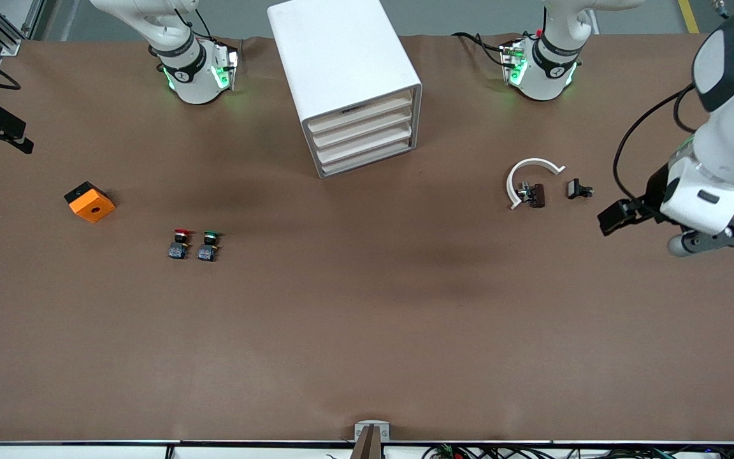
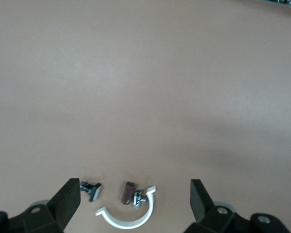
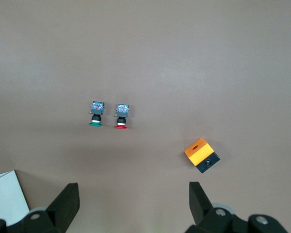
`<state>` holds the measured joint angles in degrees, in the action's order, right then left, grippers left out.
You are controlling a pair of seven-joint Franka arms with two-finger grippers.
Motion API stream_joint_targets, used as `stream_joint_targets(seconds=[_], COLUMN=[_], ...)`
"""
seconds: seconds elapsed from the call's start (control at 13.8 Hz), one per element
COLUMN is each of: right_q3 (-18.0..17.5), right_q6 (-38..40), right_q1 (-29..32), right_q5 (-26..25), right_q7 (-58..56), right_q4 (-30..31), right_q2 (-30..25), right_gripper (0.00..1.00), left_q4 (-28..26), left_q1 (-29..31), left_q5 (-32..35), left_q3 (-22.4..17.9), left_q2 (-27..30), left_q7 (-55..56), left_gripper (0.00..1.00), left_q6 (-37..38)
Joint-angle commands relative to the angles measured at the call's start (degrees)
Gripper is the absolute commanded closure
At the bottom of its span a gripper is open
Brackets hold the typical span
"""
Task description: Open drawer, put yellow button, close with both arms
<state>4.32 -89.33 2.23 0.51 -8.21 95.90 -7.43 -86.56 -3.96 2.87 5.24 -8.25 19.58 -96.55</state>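
Observation:
The white cabinet stands between the two arm bases, and its top drawer is shut like the three below it. No yellow button shows in any view. The left gripper hangs open and empty over the table at the left arm's end, beside a white half-ring. The right gripper appears in its own wrist view and at the left edge of the front view. It is open, empty and high above the cloth. A red-capped button and a green-capped button stand side by side.
An orange block with a black base lies toward the right arm's end. A white half-ring, a brown part and a small black clip lie toward the left arm's end.

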Motion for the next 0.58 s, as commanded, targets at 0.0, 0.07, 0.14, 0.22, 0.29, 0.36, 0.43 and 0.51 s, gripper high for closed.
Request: stream_joint_targets(seconds=[0.0, 0.07, 0.14, 0.22, 0.29, 0.36, 0.43, 0.51], right_q3=[-0.5, -0.5, -0.5, -0.5, -0.5, -0.5, -0.5, -0.6], right_q6=[-0.2, -0.2, -0.2, -0.3, -0.2, -0.1, 0.0, 0.0], right_q1=[1.0, 1.0, 1.0, 1.0, 1.0, 1.0, 1.0, 1.0], right_q5=[1.2, 1.2, 1.2, 1.2, 1.2, 1.2, 1.2, 1.1], right_q7=[0.6, 0.5, 0.5, 0.5, 0.5, 0.6, 1.8, 3.9], right_q4=[1.8, 1.8, 1.8, 1.9, 1.9, 1.9, 1.9, 1.9], right_q2=[-1.9, -2.0, -2.1, -2.1, -2.1, -2.1, -2.1, -2.1], right_gripper=[0.00, 0.00, 0.00, 0.00, 0.00, 0.00, 0.00, 0.00], left_q4=[-10.4, -13.7, -16.1, -17.3, -18.1, -18.5, -18.6, -18.2], left_q1=[4.0, 4.7, 4.8, 4.8, 4.8, 4.8, 4.8, 4.8], left_q5=[-2.3, -2.3, -2.3, -2.4, -2.5, -2.6, -2.6, -2.7], left_q3=[0.6, 0.6, 0.6, 0.6, 0.5, 0.5, 0.6, 0.5], left_q2=[10.8, 14.5, 17.5, 19.8, 21.6, 23.2, 24.1, 24.3], left_q7=[-9.8, -12.7, -13.6, -13.7, -13.9, -13.9, -13.9, -13.9], left_gripper=[0.00, 0.00, 0.00, 0.00, 0.00, 0.00, 0.00, 0.00], left_q6=[-0.2, 0.7, 2.1, 3.3, 4.3, 5.3, 6.2, 6.7])
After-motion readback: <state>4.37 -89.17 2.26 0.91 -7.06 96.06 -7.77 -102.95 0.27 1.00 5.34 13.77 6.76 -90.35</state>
